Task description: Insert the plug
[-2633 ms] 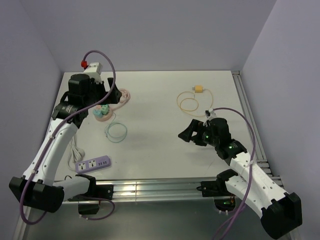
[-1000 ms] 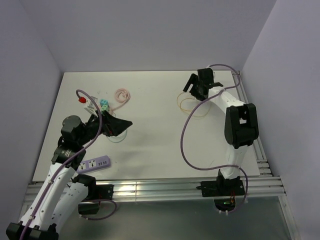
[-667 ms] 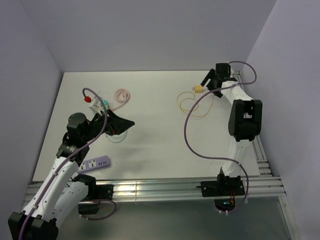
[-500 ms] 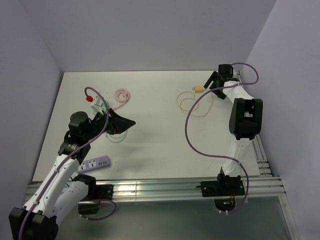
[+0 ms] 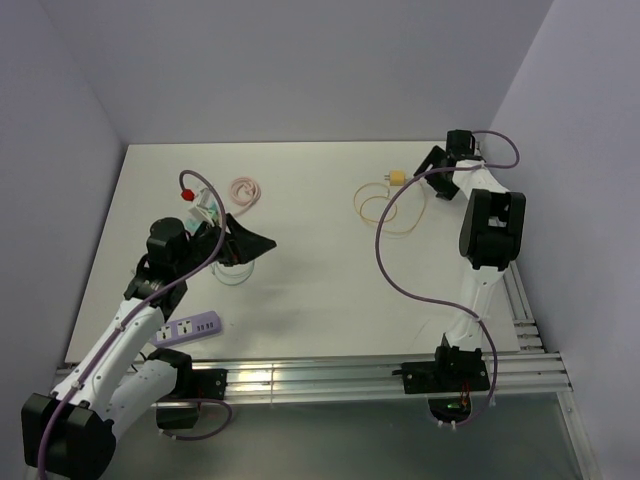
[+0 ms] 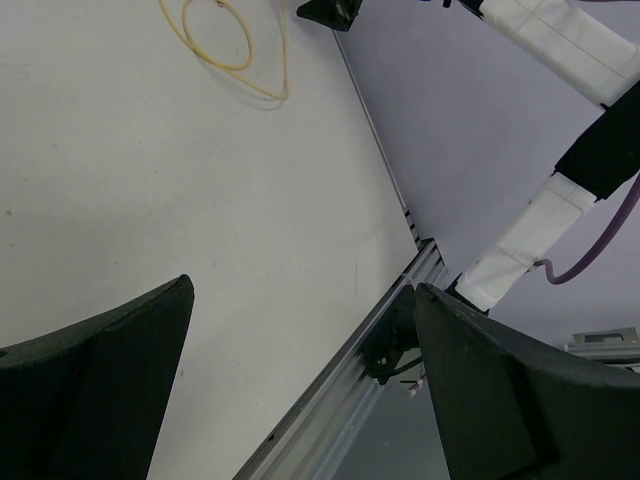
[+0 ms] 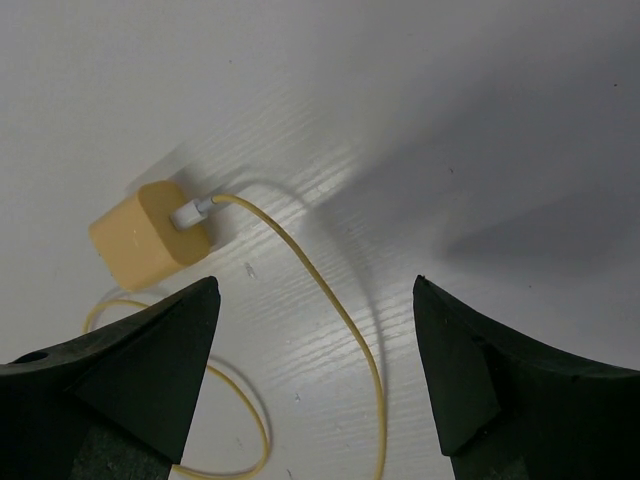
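Note:
The yellow plug (image 5: pixel 399 178) lies at the back of the table, right of centre, with its yellow cable (image 5: pixel 383 208) coiled in front of it. In the right wrist view the plug (image 7: pixel 150 235) lies on its side, the cable (image 7: pixel 335 305) running between my open fingers. My right gripper (image 5: pixel 433 174) (image 7: pixel 315 385) is open and empty, just right of the plug. The purple power strip (image 5: pixel 186 329) lies near the front left. My left gripper (image 5: pixel 256 243) (image 6: pixel 300 395) is open and empty, held above the table behind the strip.
A pink cable (image 5: pixel 245 189) and a teal cable coil (image 5: pixel 233 271) lie at the left, with a teal plug (image 5: pixel 209 212) beside my left arm. Metal rails run along the front edge (image 5: pixel 320 375) and the right edge (image 6: pixel 385 180).
My right gripper has swung from mid-table to the far right and now sits just right of the yellow plug. My left arm has pulled back from the far left, gripper drifting slightly right.

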Tool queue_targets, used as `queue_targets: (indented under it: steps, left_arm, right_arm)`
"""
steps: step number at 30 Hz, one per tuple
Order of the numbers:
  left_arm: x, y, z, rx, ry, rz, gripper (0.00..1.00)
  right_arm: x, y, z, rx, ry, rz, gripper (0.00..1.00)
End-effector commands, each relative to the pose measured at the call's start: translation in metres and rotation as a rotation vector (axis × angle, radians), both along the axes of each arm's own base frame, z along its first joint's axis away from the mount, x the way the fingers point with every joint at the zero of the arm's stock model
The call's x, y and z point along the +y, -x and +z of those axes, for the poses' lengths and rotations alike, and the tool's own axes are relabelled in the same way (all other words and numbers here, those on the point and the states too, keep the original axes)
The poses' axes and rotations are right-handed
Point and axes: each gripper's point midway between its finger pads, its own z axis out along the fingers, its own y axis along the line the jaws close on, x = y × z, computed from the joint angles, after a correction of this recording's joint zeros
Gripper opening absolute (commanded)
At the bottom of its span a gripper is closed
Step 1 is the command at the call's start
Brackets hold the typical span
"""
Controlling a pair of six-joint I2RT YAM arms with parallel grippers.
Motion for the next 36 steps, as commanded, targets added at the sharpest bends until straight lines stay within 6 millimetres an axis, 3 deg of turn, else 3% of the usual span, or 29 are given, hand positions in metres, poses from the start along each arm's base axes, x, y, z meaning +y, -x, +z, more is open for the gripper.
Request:
queue_targets:
  steps: [1, 10, 15, 18, 21, 25, 28, 33, 34, 36]
  left_arm:
    - [-0.006, 0.002, 0.015, -0.057, 0.033, -0.033, 0.97]
    - [-0.008, 0.01, 0.02, -0.069, 0.029, -0.041, 0.97]
    - [-0.007, 0.013, 0.02, -0.065, 0.027, -0.041, 0.97]
    - [-0.008, 0.016, 0.022, -0.066, 0.033, -0.043, 0.97]
    - [-0.008, 0.017, 0.023, -0.066, 0.033, -0.043, 0.97]
    - [-0.007, 0.018, 0.024, -0.059, 0.03, -0.035, 0.97]
    - [-0.007, 0.019, 0.025, -0.059, 0.024, -0.033, 0.96]
    - [-0.004, 0.02, 0.024, -0.045, -0.003, -0.019, 0.96]
    - [-0.003, 0.019, 0.025, -0.045, -0.006, -0.01, 0.95]
    - [-0.003, 0.019, 0.026, -0.043, -0.013, -0.006, 0.95]
  right_arm:
    - [0.006, -0.001, 0.0, 0.0, -0.024, 0.023, 0.84]
    - [0.037, 0.003, -0.013, 0.012, -0.178, 0.107, 0.76]
    - [0.042, 0.005, -0.019, 0.036, -0.205, 0.128, 0.73]
    - [0.044, 0.006, -0.021, 0.041, -0.214, 0.144, 0.66]
    - [0.045, 0.008, -0.017, 0.028, -0.214, 0.153, 0.53]
    - [0.05, 0.005, 0.007, -0.048, -0.226, 0.164, 0.26]
    - [0.056, 0.007, 0.027, -0.098, -0.228, 0.176, 0.13]
    - [0.078, 0.014, 0.06, -0.153, -0.201, 0.238, 0.0]
    - [0.085, 0.016, 0.073, -0.176, -0.209, 0.26, 0.0]
    - [0.099, 0.026, 0.078, -0.178, -0.213, 0.295, 0.0]
